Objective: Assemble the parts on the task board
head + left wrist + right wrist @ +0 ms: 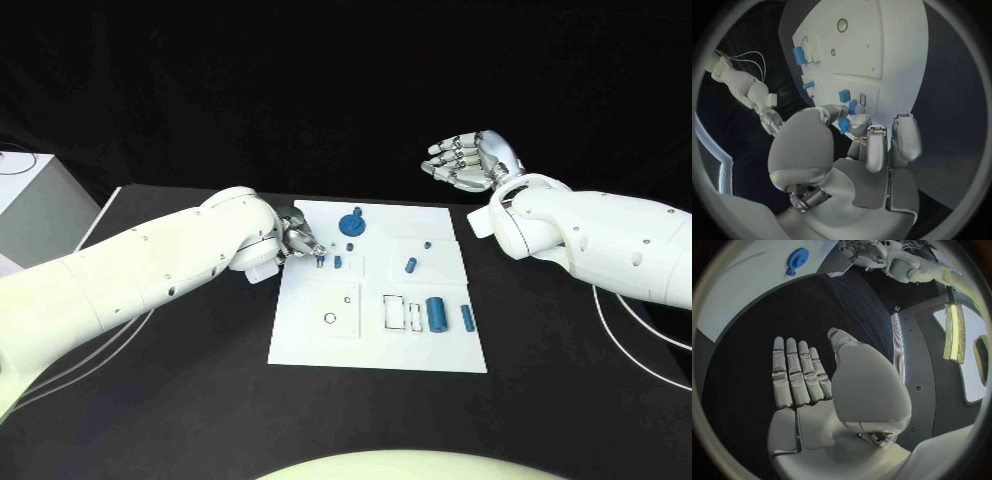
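Several blue parts [434,309] on task board [378,350]; left hand [300,240] fingers pinching one; right hand [464,158] empty, fingers apart.

A robotics lab: a black-draped table [173,400] bearing a white task board [378,345], loose cables [635,345], a white cabinet [36,205] alongside.

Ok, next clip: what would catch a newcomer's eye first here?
Probably the white task board in the middle of the black table, dotted with small blue parts, the largest a round blue gear near its far edge. The left hand is down at the board's left side, its fingertips at a small blue part. The right hand is raised beyond the board's far right corner, holding nothing.
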{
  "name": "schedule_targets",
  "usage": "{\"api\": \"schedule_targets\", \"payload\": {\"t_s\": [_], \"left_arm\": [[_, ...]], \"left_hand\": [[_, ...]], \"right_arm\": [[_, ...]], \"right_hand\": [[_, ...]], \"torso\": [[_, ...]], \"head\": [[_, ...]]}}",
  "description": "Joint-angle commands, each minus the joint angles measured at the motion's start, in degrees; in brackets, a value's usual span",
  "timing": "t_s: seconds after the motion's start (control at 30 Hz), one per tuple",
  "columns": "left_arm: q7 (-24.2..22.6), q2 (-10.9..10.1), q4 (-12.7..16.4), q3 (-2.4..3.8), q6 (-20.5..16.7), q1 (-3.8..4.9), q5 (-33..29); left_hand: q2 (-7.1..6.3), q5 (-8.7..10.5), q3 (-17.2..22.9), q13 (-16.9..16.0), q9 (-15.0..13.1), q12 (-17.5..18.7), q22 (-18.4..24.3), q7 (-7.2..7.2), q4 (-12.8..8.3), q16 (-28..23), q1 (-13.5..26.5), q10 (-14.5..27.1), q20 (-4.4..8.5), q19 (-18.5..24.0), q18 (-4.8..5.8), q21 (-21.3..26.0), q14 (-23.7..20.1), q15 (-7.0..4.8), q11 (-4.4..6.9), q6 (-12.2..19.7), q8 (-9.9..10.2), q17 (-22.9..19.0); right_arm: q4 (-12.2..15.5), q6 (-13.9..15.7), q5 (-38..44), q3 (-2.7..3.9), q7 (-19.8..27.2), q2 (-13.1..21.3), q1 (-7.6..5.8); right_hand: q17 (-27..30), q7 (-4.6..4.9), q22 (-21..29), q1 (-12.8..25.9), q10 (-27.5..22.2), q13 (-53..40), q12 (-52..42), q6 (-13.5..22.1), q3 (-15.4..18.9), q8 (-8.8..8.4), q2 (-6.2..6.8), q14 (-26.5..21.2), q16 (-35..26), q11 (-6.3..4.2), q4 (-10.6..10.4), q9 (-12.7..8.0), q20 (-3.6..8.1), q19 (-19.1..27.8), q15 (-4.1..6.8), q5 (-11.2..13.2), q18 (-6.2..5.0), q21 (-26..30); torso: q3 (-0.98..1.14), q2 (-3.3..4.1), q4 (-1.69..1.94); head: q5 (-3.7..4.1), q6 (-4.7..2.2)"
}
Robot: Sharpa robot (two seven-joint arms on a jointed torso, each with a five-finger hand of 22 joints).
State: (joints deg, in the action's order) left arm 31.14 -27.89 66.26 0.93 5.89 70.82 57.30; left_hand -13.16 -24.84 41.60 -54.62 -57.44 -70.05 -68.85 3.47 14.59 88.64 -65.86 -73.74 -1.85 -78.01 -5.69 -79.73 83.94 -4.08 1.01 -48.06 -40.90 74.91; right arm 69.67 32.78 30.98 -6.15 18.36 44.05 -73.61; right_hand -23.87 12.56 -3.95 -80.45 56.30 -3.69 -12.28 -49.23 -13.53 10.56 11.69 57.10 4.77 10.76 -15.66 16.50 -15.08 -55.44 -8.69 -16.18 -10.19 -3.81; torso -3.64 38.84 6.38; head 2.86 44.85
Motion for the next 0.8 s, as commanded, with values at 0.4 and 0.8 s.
{"api": "schedule_targets", "payload": {"t_s": [0.4,0.8], "left_arm": [[-1.6,0.6,-1.4,0.01,3.9,-0.29,1.8],[-2.0,0.6,-1.5,0.02,5.1,-0.3,2.4]], "left_hand": [[0.1,0.1,12.0,0.1,-0.1,-0.1,0.2,-0.09,-12.5,0.4,0.3,-0.2,0.02,0.0,0.89,0.0,5.4,-0.32,0.06,-0.4,-0.2,12.7],[0.04,0.21,12.0,0.1,-0.1,0.0,0.2,-0.08,-12.6,0.5,0.2,-0.1,0.03,0.0,0.9,0.0,5.5,-0.32,0.06,-0.4,-0.1,13.0]], "right_arm": [[0.3,-0.6,0.1,0.02,0.7,0.0,0.01],[0.3,-0.7,0.1,0.02,0.7,0.1,0.01]], "right_hand": [[0.0,1.72,0.0,-0.1,0.0,0.0,0.2,-0.3,0.4,-0.24,-0.45,-0.4,-0.4,0.1,-0.1,-0.1,0.1,0.3,0.05,-0.4,-0.38,0.0],[0.0,1.72,0.0,-0.1,0.0,0.0,0.2,-0.3,0.4,-0.24,-0.45,-0.4,-0.4,0.1,-0.1,-0.1,0.1,0.3,0.05,-0.4,-0.38,0.0]], "torso": [[-0.01,-0.01,0.11],[-0.06,-0.04,0.12]], "head": [[0.22,0.63],[0.3,0.75]]}}
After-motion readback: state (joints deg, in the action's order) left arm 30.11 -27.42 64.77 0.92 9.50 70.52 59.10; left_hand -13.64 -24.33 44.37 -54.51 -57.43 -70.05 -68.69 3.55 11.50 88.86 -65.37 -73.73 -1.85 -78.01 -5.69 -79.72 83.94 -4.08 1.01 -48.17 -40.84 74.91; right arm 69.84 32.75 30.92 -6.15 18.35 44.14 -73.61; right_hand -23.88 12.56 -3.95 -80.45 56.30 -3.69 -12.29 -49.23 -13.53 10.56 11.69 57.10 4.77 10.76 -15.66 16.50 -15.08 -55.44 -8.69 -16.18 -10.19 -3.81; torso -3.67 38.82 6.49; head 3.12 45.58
